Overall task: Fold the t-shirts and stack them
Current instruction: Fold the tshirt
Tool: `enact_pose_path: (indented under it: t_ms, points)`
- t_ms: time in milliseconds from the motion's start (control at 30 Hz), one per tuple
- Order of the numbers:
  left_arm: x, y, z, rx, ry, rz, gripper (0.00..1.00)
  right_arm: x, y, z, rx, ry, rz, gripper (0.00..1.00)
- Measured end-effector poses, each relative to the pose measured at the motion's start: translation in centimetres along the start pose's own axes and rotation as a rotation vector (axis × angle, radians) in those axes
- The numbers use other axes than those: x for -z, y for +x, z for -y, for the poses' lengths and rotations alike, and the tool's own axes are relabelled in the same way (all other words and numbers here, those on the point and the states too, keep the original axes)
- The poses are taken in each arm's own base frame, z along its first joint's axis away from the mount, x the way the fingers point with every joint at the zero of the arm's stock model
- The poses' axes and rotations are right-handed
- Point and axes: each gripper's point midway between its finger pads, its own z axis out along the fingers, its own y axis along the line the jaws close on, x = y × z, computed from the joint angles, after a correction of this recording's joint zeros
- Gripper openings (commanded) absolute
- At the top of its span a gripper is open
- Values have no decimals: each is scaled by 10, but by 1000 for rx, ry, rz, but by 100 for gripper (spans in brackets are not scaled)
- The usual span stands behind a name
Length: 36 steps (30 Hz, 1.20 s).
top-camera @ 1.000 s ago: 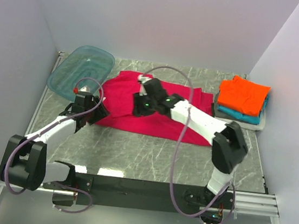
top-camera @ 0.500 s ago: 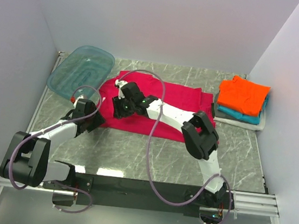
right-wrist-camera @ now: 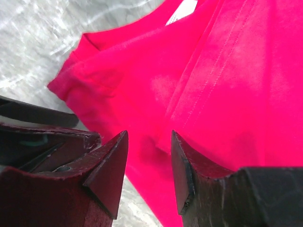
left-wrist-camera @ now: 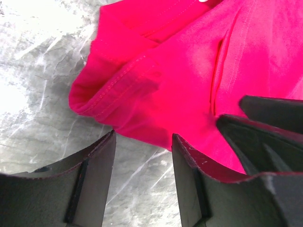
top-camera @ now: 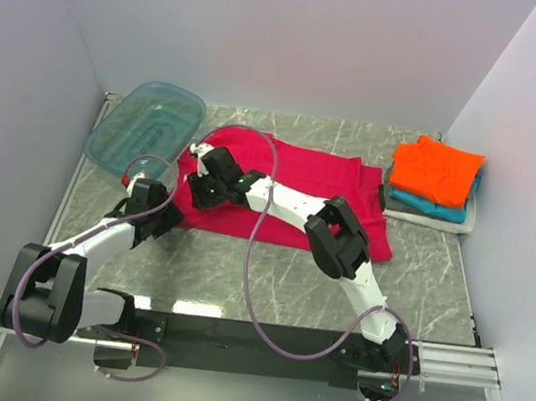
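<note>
Okay, left end effector (left-wrist-camera: 143, 138) partly open, empty, at the sleeve hem of the plain crimson-magenta cotton t-shirt (left-wrist-camera: 189, 66); right end effector (right-wrist-camera: 149, 137) likewise partly open, empty, just above that shirt's left side. Shirt lies spread on the grey marbled table (top-camera: 239, 275) near a translucent teal plastic tub (top-camera: 145, 130), its right end close beside the folded bright orange t-shirt (top-camera: 436, 170) stacked on a teal t-shirt (top-camera: 438, 210) and a grey-white t-shirt (top-camera: 468, 223).

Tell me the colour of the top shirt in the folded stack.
Bright orange cotton t-shirt; best seen in top external view.
</note>
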Motion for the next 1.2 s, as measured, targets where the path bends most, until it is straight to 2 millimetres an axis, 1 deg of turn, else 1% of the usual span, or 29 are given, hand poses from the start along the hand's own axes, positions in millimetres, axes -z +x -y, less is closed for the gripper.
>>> enact_pose_path:
  t_ms: [67, 233, 333, 367, 433, 467, 533, 567, 633, 733, 867, 967, 1033, 1100, 1200]
  points:
    - [0, 0, -1, 1, -3, -1, 56, -6, 6, 0, 10, 11, -13, 49]
    - [1, -2, -1, -1, -3, 5, 56, -18, 23, 10, 26, 64, -54, 48]
    - [1, -3, -2, 2, -5, 8, 56, -19, 22, 15, 33, 94, -46, 44]
    - [1, -4, -3, 4, -6, 9, 57, -19, 22, 17, 34, 107, -44, 40]
    - [1, -5, -4, 7, -9, 11, 57, -18, 22, 22, 38, 135, -41, 34]
    - [1, -6, -5, 9, -10, 12, 57, -18, 22, 24, 39, 147, -40, 27]
    - [1, -6, -6, 12, -13, 14, 57, -17, 22, 28, 40, 169, -40, 19]
    - [1, -7, -6, 14, -14, 15, 57, -17, 22, 30, 42, 177, -39, 9]
    - [1, -7, -7, 15, -15, 16, 57, -17, 22, 31, 42, 186, -37, 0]
    - [1, -8, -8, 16, -18, 18, 56, -17, 22, 32, 38, 190, -35, 0]
    - [-1, -7, -11, 17, -29, 11, 47, -16, 20, 32, 32, 190, -33, 0]
    - [-4, -5, -14, 18, -43, 4, 45, -13, 18, 34, 27, 194, -29, 0]
    - [-5, -6, -14, 19, -46, 4, 45, -9, 14, 39, 21, 203, -27, 0]
    - [-6, -6, -14, 19, -49, 2, 44, -3, 7, 47, 10, 213, -14, 0]
    - [-8, -8, -12, 19, -52, -1, 44, 7, -7, 66, -17, 237, 11, 0]
